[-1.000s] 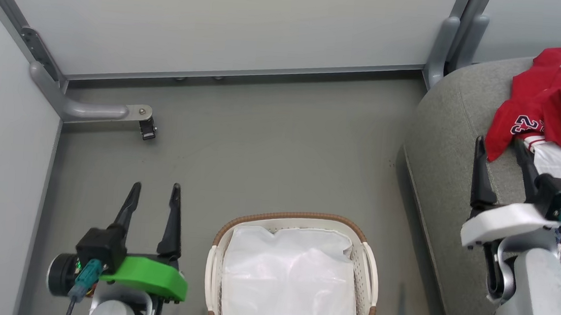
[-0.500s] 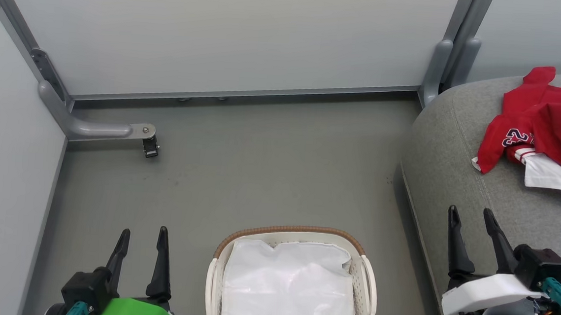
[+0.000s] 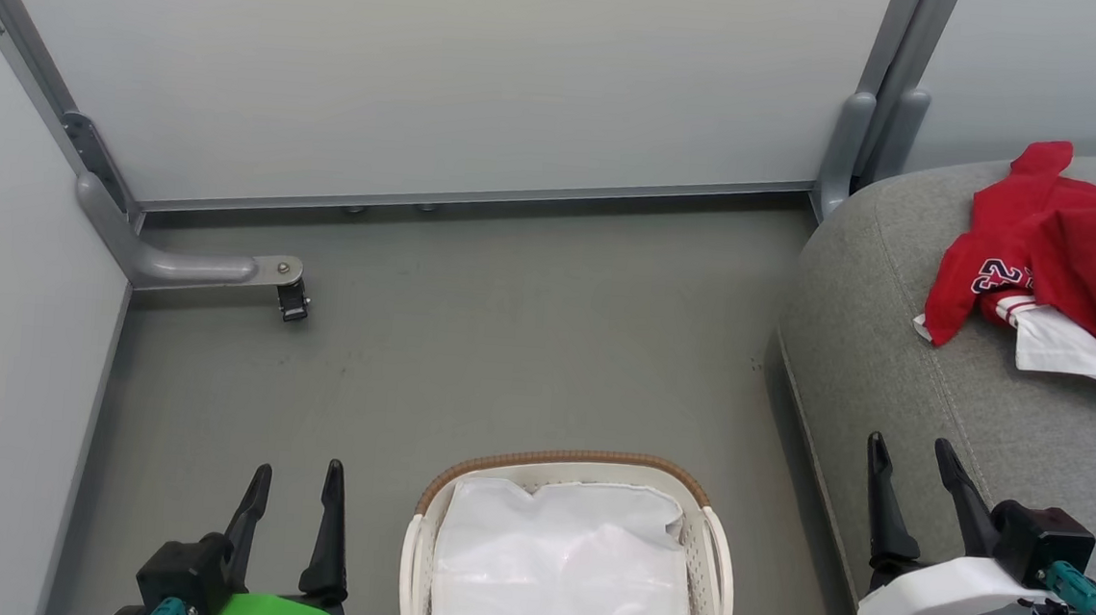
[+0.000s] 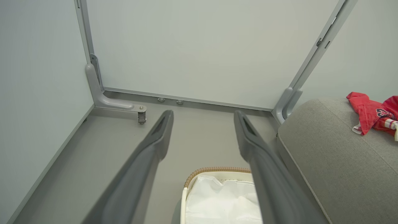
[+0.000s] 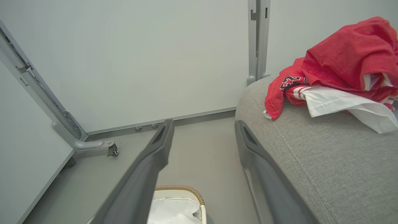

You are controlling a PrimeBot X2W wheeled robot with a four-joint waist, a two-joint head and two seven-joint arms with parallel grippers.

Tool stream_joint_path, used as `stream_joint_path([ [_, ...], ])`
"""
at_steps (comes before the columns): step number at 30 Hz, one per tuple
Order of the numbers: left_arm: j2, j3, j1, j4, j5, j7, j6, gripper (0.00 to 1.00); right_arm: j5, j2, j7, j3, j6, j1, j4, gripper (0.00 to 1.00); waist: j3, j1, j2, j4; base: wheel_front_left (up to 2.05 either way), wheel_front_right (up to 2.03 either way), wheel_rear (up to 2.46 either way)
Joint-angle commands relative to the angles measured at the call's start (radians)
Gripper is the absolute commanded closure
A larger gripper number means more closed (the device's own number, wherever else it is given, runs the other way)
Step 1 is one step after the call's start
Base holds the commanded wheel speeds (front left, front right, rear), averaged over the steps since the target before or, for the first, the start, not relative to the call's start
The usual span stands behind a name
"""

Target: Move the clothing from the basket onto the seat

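the clothing [image 3: 1073, 248] lies heaped toward the far edge of the seat [image 3: 892, 351], perhaps two garments. the basket [image 3: 576, 461] stands on the floor [image 3: 508, 324] beside the seat's edge, white liner [image 3: 568, 579] inside. left end effector [image 3: 297, 468] and right end effector [image 3: 907, 441] both gape wide, holding nothing.

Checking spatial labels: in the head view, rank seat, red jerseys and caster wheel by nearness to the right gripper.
1. seat, its edge at the right gripper.
2. red jerseys, ahead on the seat.
3. caster wheel, far left, across the floor.
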Motion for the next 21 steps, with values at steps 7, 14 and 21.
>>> stream_joint_path([
  [7, 0.000, 0.006, -0.004, -0.005, -0.012, 0.000, -0.004, 0.00, 0.009, -0.004, -0.005, 0.004, -0.001, 0.009, 0.019, 0.00, -0.002, 0.0001, 0.0000, 0.001, 0.00, 0.00, 0.00],
  [14, 0.000, 0.002, -0.001, -0.010, -0.028, 0.000, -0.005, 1.00, 0.011, 0.000, 0.000, 0.004, 0.000, 0.000, 0.017, 1.00, -0.001, 0.0001, 0.0000, 0.001, 0.00, 0.00, 0.00],
  [21, 0.000, 0.004, -0.001, 0.027, -0.068, 0.011, -0.007, 1.00, 0.053, 0.009, 0.016, 0.000, 0.000, 0.012, 0.054, 1.00, -0.001, 0.0001, 0.0000, 0.000, 0.00, 0.00, 0.00],
])
